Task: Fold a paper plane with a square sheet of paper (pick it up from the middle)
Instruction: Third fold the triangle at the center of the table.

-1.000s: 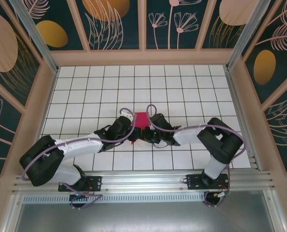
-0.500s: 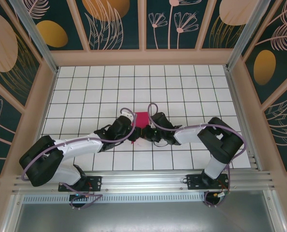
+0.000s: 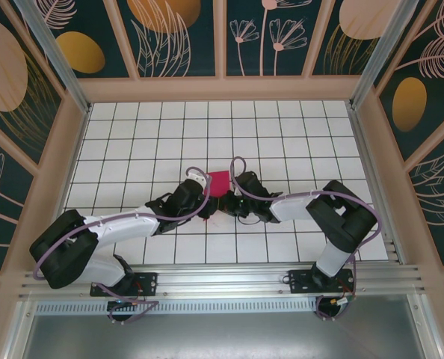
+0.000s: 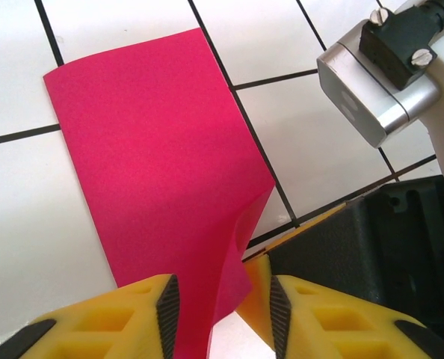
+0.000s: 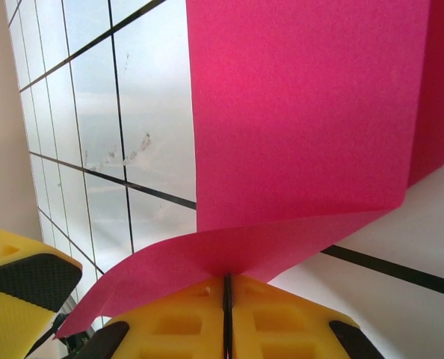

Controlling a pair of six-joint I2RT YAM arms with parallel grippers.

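The square sheet of paper (image 3: 219,182) is magenta-pink and folded, lying on the white tiled floor with its near edge lifted. My right gripper (image 5: 227,284) is shut on that lifted edge, and the sheet (image 5: 304,112) curls up from the floor into its jaws. My left gripper (image 4: 223,303) is open. A loose flap of the sheet (image 4: 155,149) hangs in the gap between its pads (image 4: 168,299) without being pinched. From above, both grippers meet at the sheet's near side, left gripper (image 3: 205,206) and right gripper (image 3: 226,204).
The right arm's black wrist body (image 4: 371,247) and silver camera block (image 4: 379,82) sit close to my left fingers. A yellow left finger (image 5: 20,299) shows beside the right jaws. White tiled floor (image 3: 282,134) spreads around, bounded by the wooden frame (image 3: 220,90).
The left jaws have opened a little wider around the flap. The right gripper keeps its grip, and both arms have barely moved.
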